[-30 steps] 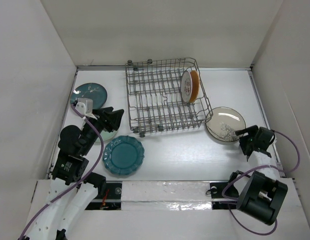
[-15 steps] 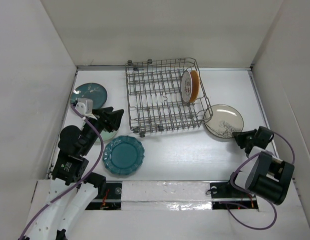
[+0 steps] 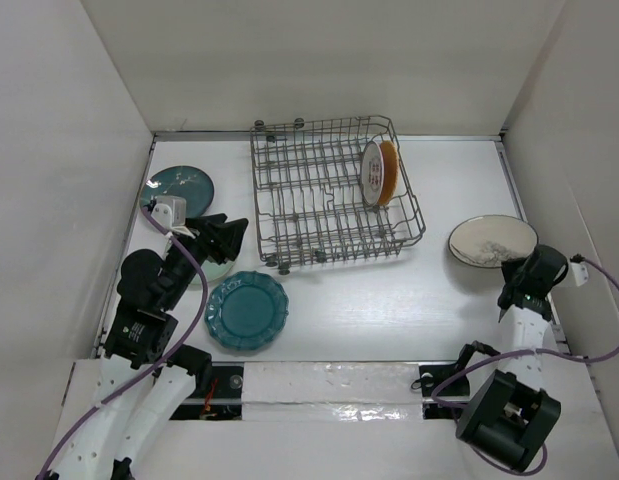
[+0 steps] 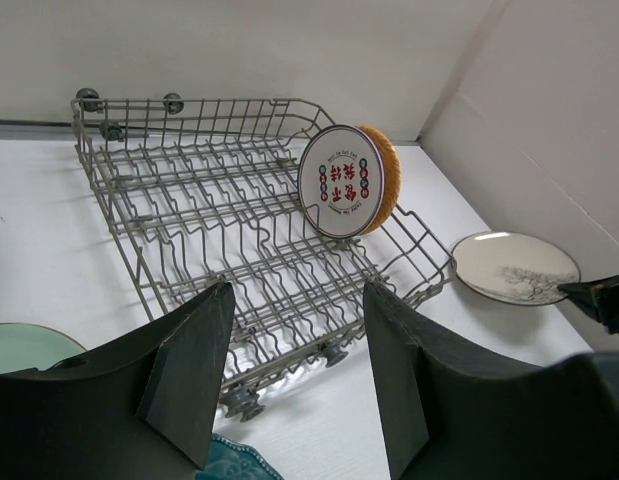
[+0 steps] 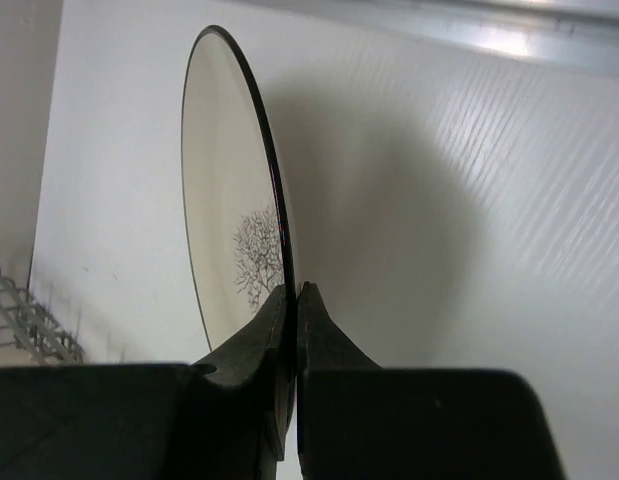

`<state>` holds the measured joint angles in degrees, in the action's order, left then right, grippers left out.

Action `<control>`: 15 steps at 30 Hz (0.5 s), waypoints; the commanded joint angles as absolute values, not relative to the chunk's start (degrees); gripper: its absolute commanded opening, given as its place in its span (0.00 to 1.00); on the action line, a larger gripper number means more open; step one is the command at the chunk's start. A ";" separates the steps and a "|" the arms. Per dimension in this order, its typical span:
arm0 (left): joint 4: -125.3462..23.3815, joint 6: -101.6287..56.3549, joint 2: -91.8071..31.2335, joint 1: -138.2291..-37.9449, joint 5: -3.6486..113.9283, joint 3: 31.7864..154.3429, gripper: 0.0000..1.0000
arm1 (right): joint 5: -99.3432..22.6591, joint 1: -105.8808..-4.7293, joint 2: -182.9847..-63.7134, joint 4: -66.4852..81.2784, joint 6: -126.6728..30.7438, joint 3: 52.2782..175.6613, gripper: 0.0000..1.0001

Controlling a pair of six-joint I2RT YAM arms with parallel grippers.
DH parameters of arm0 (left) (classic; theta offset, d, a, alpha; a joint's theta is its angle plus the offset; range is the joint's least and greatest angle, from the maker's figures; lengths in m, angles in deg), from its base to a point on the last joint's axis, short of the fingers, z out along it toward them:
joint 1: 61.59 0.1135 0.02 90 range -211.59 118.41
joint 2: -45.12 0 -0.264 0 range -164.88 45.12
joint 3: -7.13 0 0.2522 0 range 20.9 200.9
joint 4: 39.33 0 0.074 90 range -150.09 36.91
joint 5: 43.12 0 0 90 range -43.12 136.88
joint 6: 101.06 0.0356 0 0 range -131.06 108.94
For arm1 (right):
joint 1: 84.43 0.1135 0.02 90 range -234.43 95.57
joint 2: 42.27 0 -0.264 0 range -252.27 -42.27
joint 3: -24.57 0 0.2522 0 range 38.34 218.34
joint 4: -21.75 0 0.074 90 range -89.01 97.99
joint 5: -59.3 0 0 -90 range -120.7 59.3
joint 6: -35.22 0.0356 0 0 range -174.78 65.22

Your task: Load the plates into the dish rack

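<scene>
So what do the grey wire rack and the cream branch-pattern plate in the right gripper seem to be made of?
Grey wire dish rack: apparently metal wire, matte grey, possibly coated; thin bent rods in a grid. Cream round plate with dark branch pattern, pinched at its rim by the right gripper: probably glazed ceramic, from its smooth sheen and thin dark edge; plastic can't be excluded.

Pretty clearly a robotics lab test cell dressed up as a kitchen. I'm bolted at the near edge of a white table (image 3: 369, 300) that's boxed in by plain white panels (image 3: 319, 60). Silver foil tape (image 3: 329, 385) runs along the front edge, and purple cables (image 3: 189, 262) loop around. The kitchen bits are props: a wire dish rack (image 3: 319, 200) and a scalloped teal plate (image 3: 247, 310) sitting straight on the tabletop.
</scene>
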<state>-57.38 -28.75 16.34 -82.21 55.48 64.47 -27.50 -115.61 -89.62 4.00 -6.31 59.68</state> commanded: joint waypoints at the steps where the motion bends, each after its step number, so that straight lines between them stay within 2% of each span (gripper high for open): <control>1: -54.41 -29.16 16.03 -82.51 56.28 63.96 0.51 | -25.33 -115.98 -86.57 8.87 -8.98 71.09 0.00; 4: -54.41 -29.16 16.03 -82.51 56.28 63.87 0.51 | -30.16 -115.98 -88.14 10.80 -9.34 75.24 0.00; 8: -54.49 -29.16 15.68 -82.51 56.37 63.79 0.51 | -39.12 -115.98 -88.58 20.44 -2.60 77.09 0.00; 12: -54.49 -29.16 15.33 -82.51 56.37 63.79 0.51 | -40.10 -110.90 -91.04 21.26 -2.22 85.06 0.00; 15: -54.49 -29.07 15.32 -82.51 56.20 63.87 0.51 | -41.60 -102.74 -95.95 19.16 -5.81 94.19 0.00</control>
